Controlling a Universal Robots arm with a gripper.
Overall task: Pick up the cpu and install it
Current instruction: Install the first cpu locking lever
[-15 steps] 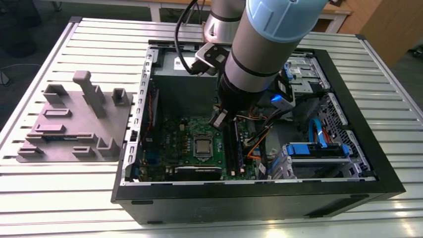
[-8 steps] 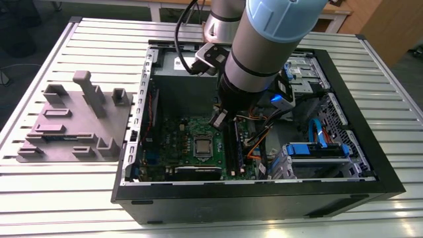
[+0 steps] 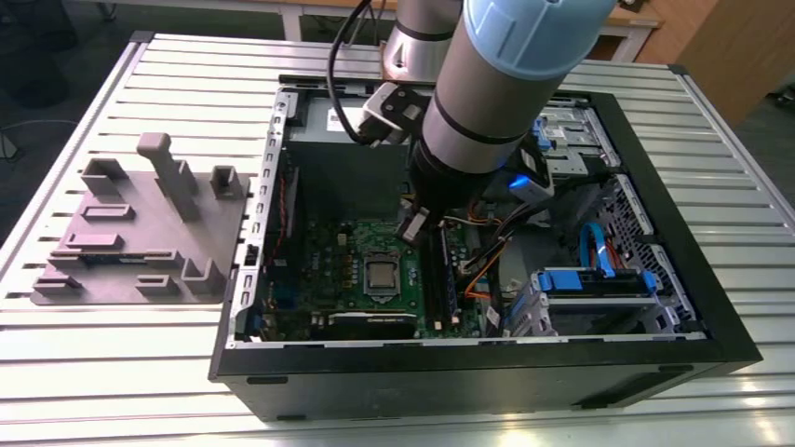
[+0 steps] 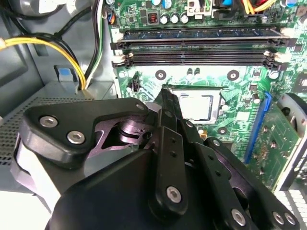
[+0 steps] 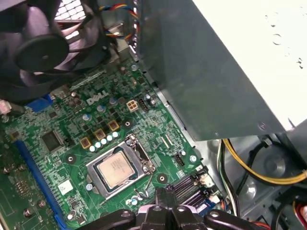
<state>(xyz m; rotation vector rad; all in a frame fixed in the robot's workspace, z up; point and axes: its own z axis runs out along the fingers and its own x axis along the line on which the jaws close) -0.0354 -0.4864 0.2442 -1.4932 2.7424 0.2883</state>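
The gripper [image 4: 165, 103] hangs inside the open computer case [image 3: 695, 307], its black fingers [image 4: 169, 143] drawn together to a narrow point with nothing between them, the tips clear of the board. In the first wrist view the same fingertips [image 5: 165, 201] show pressed close, just above the green motherboard [image 5: 62, 124].

Nearest to the jaws is the cpu [image 5: 116, 170], a flat square chip with a dull silver top, lying seated in its socket frame [image 5: 139, 153] (the thin wire lever [image 5: 144, 189] beside the socket sits between chip and jaws). The cpu is apart from the fingers, not touched by them. In the second wrist view the chip [image 4: 196, 105] shows just beyond the finger tips, and in the exterior view it [image 3: 380, 274] lies on the board below and slightly off the gripper [image 3: 414, 226].

A little further beyond the jaws in the second wrist view run the long dark memory slots [image 4: 201, 45]. Yellow cables [image 4: 53, 48] curve off to one side of the jaws, over the grey case floor.

Farthest from the jaws, outside the case on the slatted metal table [image 3: 112, 372], stands a grey parts fixture [image 3: 149, 233] toward the exterior view's left.
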